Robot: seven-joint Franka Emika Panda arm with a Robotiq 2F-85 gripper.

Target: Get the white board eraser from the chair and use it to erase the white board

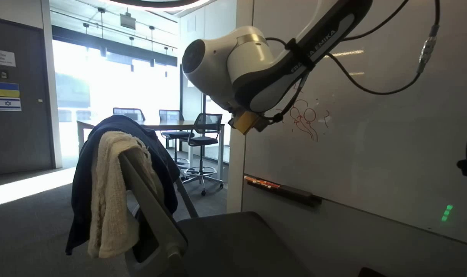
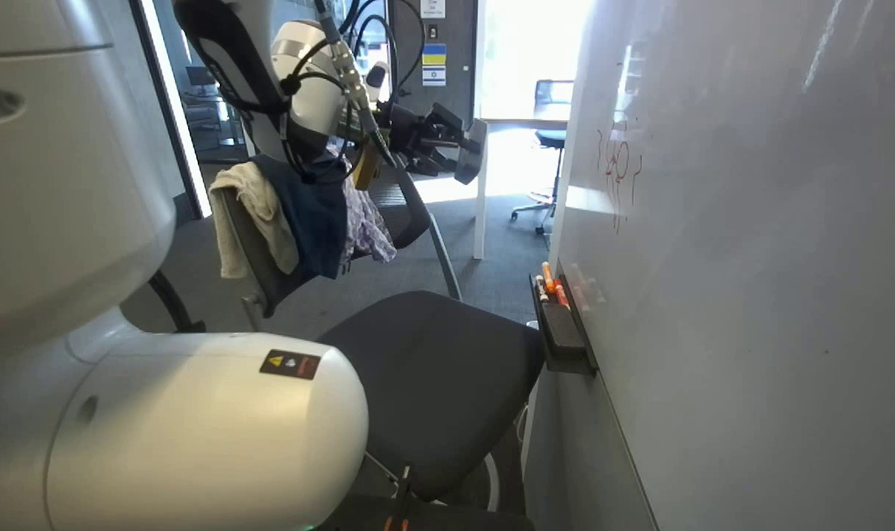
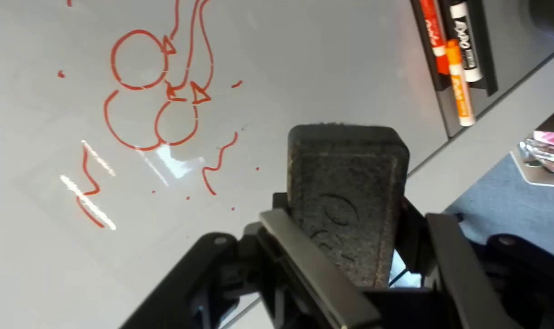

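The white board eraser (image 3: 350,178), a dark worn block, is held between the fingers of my gripper (image 3: 343,212) in the wrist view. In an exterior view the eraser (image 2: 471,153) sticks out from the gripper (image 2: 436,140), apart from the board. In the exterior view facing the windows, the arm hides the gripper and eraser. The white board (image 1: 391,146) (image 2: 750,295) (image 3: 76,274) carries red scribbles (image 1: 304,115) (image 2: 618,169) (image 3: 139,87). The chair (image 1: 233,242) (image 2: 432,369) stands by the board, with a navy jacket and a cream garment over its back.
A marker tray (image 1: 295,193) (image 2: 571,363) (image 3: 488,82) juts from the board's lower edge, holding several markers and a dark block (image 2: 563,324). Wheeled office chairs (image 1: 203,141) and a table (image 1: 168,125) stand behind. Arm cables (image 1: 379,92) hang loosely before the board.
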